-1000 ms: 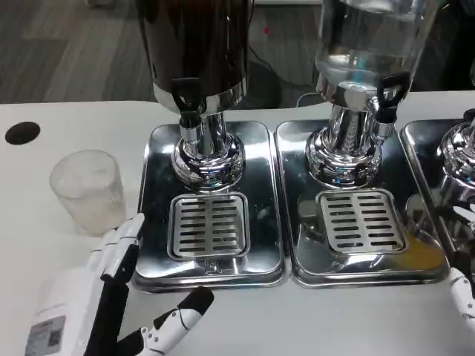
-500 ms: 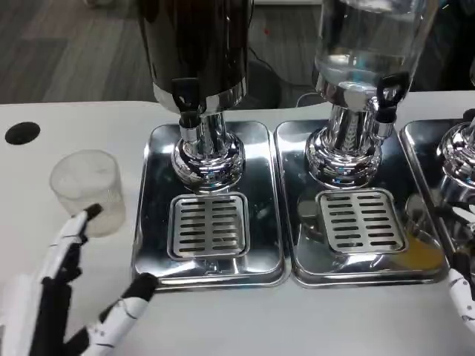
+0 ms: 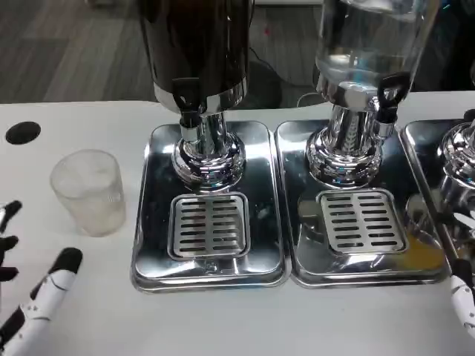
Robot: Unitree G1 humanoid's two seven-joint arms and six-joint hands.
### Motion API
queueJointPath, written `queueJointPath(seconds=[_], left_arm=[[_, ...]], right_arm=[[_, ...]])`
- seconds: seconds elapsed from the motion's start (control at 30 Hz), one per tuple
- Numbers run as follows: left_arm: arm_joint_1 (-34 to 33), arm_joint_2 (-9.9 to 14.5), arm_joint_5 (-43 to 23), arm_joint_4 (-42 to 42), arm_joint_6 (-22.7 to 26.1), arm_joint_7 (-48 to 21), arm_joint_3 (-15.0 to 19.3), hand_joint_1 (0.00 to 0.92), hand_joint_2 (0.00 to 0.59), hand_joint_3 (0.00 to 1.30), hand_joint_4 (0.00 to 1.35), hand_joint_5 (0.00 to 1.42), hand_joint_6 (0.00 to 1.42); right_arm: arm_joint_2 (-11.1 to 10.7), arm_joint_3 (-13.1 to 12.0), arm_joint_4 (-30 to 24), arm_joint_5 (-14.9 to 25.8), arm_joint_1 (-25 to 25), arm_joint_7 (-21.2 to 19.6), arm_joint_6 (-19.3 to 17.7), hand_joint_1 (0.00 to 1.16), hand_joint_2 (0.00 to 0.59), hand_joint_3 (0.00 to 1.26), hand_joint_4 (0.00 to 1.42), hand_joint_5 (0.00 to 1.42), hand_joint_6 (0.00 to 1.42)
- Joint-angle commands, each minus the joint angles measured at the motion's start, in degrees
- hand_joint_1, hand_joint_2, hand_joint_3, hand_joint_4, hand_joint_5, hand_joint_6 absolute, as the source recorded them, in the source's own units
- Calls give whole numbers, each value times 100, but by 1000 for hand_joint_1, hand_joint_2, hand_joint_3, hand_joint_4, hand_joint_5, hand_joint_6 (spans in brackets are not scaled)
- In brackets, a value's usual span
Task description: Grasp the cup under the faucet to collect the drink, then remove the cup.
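Frosted plastic cup [image 3: 89, 191], left of frame, upright on table [image 3: 67, 119] beside dark dispenser's tray [image 3: 152, 222], not under faucet [image 3: 188, 111]. Left hand [image 3: 30, 297], lower left, fingers spread, empty, near cup for grasping. Right hand [image 3: 464, 297], lower right edge: state indeterminable.

left robot hand [image 3: 30, 297]: low-left, fingers spread, empty | right robot hand [image 3: 464, 293]: right edge, partly visible

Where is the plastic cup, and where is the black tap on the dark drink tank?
plastic cup [image 3: 89, 194], head view, on its ribbed side wall.
black tap [image 3: 185, 100], head view, on the tap's body below the dark tank.
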Motion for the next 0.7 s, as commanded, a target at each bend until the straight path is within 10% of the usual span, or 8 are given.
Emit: queueJointPath(seconds=[0.03, 0.7], left_arm=[[-369, 70, -29, 211, 346, -119, 133, 75, 72, 130, 79, 215, 433], [-1866, 473, 349, 975, 1504, -188, 129, 82, 38, 77, 21, 145, 375]], right_arm=[[-36, -28, -3, 58, 95, 66, -136, 473, 586, 231, 131, 107, 0], [-13, -18, -268, 175, 238, 398, -261, 473, 586, 231, 141, 118, 0]])
